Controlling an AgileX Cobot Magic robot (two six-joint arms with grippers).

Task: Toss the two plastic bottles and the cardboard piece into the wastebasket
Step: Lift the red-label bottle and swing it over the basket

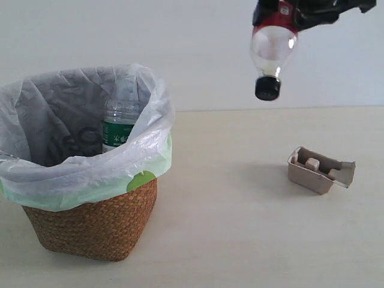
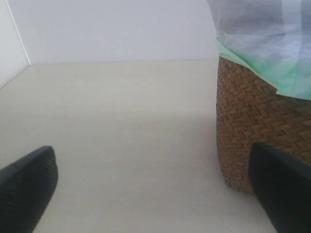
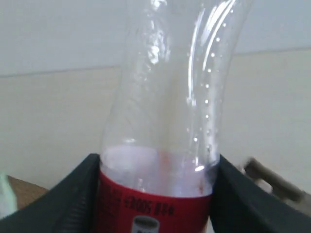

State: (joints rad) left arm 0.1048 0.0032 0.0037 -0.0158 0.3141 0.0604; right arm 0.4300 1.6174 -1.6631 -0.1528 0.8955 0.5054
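High at the top right, my right gripper (image 1: pixel 282 15) is shut on the red-label bottle (image 1: pixel 273 48), which hangs upside down with its black cap (image 1: pixel 267 88) lowest. In the right wrist view the black fingers (image 3: pixel 63 199) press the red label of the bottle (image 3: pixel 160 145) from both sides. The green-label bottle (image 1: pixel 120 123) stands inside the wastebasket (image 1: pixel 96 219), a wicker basket with a white bag liner. The cardboard piece (image 1: pixel 318 171) lies on the table at the right, below the held bottle. My left gripper (image 2: pixel 155 194) is open and empty, low beside the wastebasket's wicker wall (image 2: pixel 257 126).
The pale table (image 1: pixel 240 240) runs back to a white wall. Between the wastebasket and the cardboard piece lies bare tabletop. In the left wrist view a table corner meets the wall (image 2: pixel 29 64).
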